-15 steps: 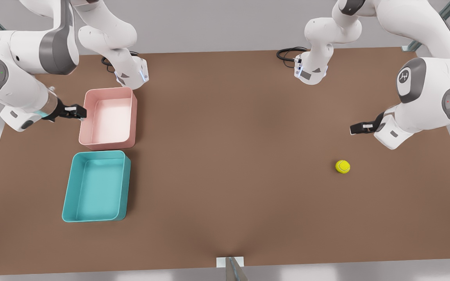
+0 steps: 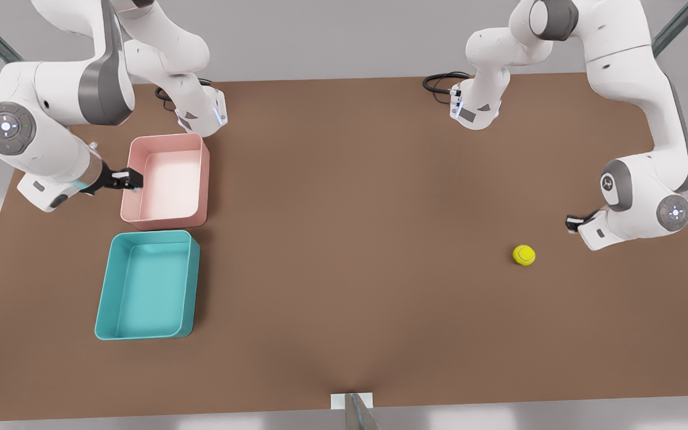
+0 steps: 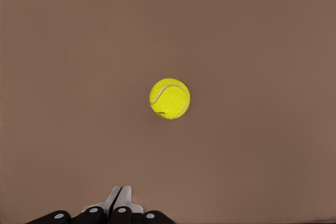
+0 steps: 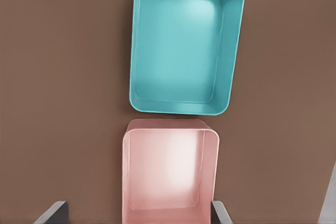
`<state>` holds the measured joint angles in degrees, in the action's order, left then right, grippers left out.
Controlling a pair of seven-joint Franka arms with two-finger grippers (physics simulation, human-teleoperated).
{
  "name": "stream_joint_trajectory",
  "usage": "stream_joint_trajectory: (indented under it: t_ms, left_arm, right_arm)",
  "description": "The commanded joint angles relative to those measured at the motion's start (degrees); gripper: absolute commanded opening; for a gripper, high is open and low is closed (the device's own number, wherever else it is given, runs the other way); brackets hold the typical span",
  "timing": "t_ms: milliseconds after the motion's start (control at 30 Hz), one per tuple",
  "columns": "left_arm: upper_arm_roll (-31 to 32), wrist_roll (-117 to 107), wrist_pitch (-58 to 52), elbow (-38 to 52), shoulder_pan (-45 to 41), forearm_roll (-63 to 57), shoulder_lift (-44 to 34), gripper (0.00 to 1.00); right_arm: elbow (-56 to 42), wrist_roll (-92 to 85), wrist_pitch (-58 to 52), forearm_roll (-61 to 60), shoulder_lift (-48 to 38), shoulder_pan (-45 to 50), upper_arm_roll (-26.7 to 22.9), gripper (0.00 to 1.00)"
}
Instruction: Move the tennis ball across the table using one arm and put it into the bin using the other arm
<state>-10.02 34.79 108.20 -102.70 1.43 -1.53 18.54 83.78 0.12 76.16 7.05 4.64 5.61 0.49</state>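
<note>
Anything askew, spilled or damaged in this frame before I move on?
Nothing stands out. The tennis ball sits intact on the bare table, and the teal bin and pink tray stand upright and empty, side by side.

one ball (image 2: pixel 524 255), yellow-green. two trays: one teal tray (image 2: pixel 146 285) and one pink tray (image 2: pixel 166 180). one brown counter (image 2: pixel 356 239) under them all. two white robot arms, each with one tool: the left tool (image 2: pixel 572 223) on the front view's right, the right tool (image 2: pixel 131 179) on the front view's left. two black cables at the far edge.
</note>
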Motion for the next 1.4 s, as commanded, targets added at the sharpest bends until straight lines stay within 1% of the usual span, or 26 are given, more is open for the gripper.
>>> stream_joint_trajectory:
  t_ms: [0,67,133,167,200,300,367,400,433,500,567,633,833,1000,1300,1367]
  left_arm:
    - [-0.1,85.2,15.4,-1.8,0.1,-2.5,0.6,0.21]
    - [-0.1,87.4,18.6,-3.8,0.7,-4.0,1.3,0.21]
    - [-0.1,97.7,21.3,-4.6,1.7,-4.0,3.5,0.21]
    - [-0.1,98.4,22.4,-6.8,1.5,-8.0,3.5,0.21]
    - [-0.1,98.4,23.0,-7.4,1.6,-8.5,3.5,0.21]
    - [-0.1,98.3,22.6,-7.8,1.7,-3.3,4.1,0.21]
    - [2.5,104.4,22.2,-7.9,1.7,-3.4,6.2,0.21]
    - [2.5,105.0,20.3,-7.9,1.8,-4.4,7.0,0.21]
    - [2.5,104.8,21.8,-7.9,1.8,-7.5,7.4,0.21]
    - [2.5,98.5,26.4,-9.5,2.4,-8.2,8.5,0.21]
    - [2.5,91.7,28.0,-9.5,2.6,-9.8,9.0,0.21]
    - [2.5,89.7,30.8,-11.3,3.1,-9.7,9.5,0.21]
    - [2.6,78.6,38.1,-12.6,2.6,-9.7,9.5,0.21]
    - [2.6,76.4,38.1,-13.9,1.8,-9.5,9.7,0.21]
    - [2.6,73.7,38.1,-14.1,1.7,-9.5,11.3,0.21]
    - [2.6,69.4,38.1,-14.2,-0.3,-9.5,11.5,0.21]
  right_arm:
    - [0.1,-0.1,0.4,0.0,0.0,-0.1,0.0,1.0]
    - [0.3,0.1,0.5,-0.1,0.0,-0.1,0.0,1.0]
    - [0.4,0.1,0.6,0.0,0.0,-0.1,0.0,1.0]
    - [0.4,0.1,0.6,-0.1,0.0,-0.1,-0.1,1.0]
    - [0.4,0.1,0.6,-0.1,0.2,-0.1,0.0,1.0]
    - [0.5,0.1,0.6,-0.1,0.3,-0.1,-0.1,1.0]
    - [0.5,0.1,0.5,-0.1,0.3,-0.1,-0.1,1.0]
    - [0.8,0.1,0.6,-0.1,0.3,-0.1,-0.1,1.0]
    - [0.8,0.1,0.6,-0.1,0.3,-0.1,-0.2,1.0]
    - [0.9,0.1,0.6,-0.1,0.4,-0.1,-0.2,1.0]
    - [0.9,0.1,0.6,-0.1,0.7,-0.1,-0.2,1.0]
    - [0.9,0.1,0.6,-0.1,0.7,-0.1,-0.2,1.0]
    - [1.2,0.1,1.6,-0.3,1.9,-0.6,-0.2,1.0]
    - [0.8,0.1,4.0,-1.8,4.8,-1.1,-0.2,1.0]
    - [1.0,0.2,4.2,-1.6,5.3,-1.4,-0.2,1.0]
    - [1.0,0.1,4.1,-1.6,5.3,-1.3,-0.2,1.0]
